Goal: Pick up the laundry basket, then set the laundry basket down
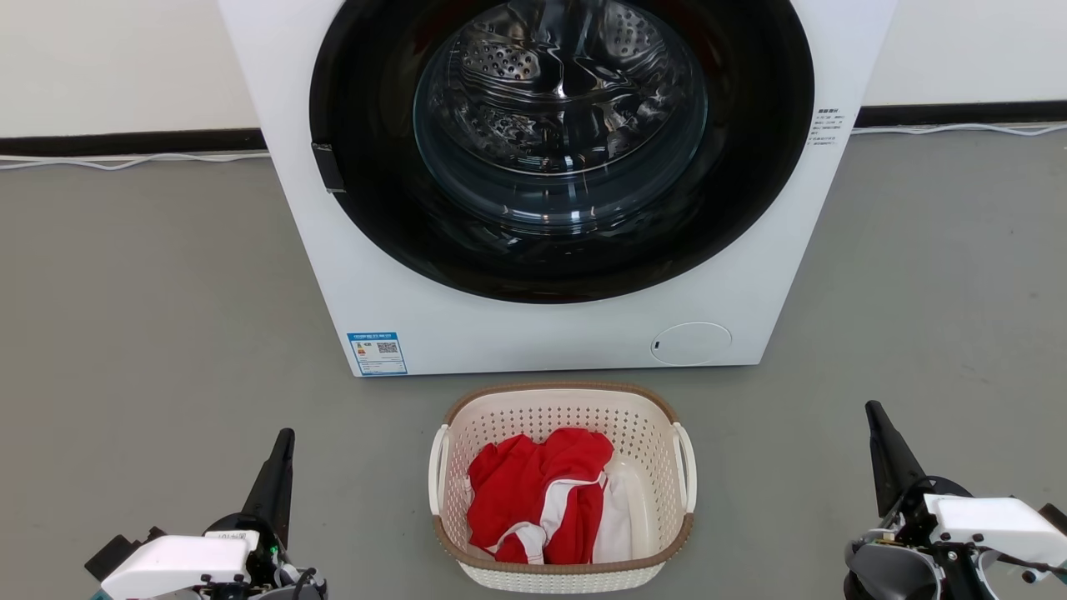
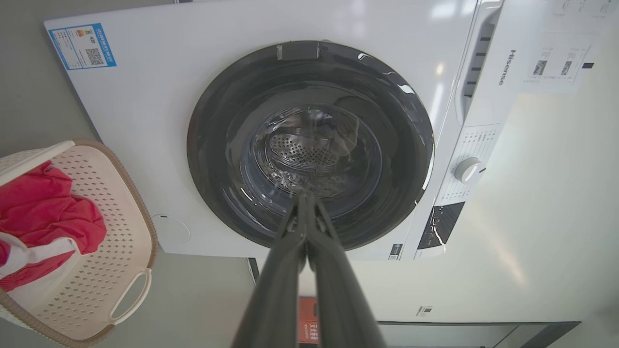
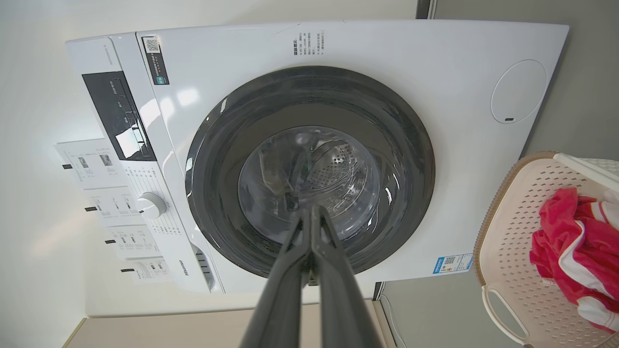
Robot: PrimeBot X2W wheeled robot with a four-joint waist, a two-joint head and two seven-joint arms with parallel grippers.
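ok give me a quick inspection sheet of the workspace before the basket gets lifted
surface: grey floor, level
job's things: laundry basket upright on the floor before the washing machine, ungrasped, holding a red and white garment
clutter: nothing seen
grippers: left gripper shut, empty, left of the basket; right gripper shut, empty, right of it
cables: white cable on the floor along the wall base
surroundings: washing machine door shut; white wall with dark skirting behind
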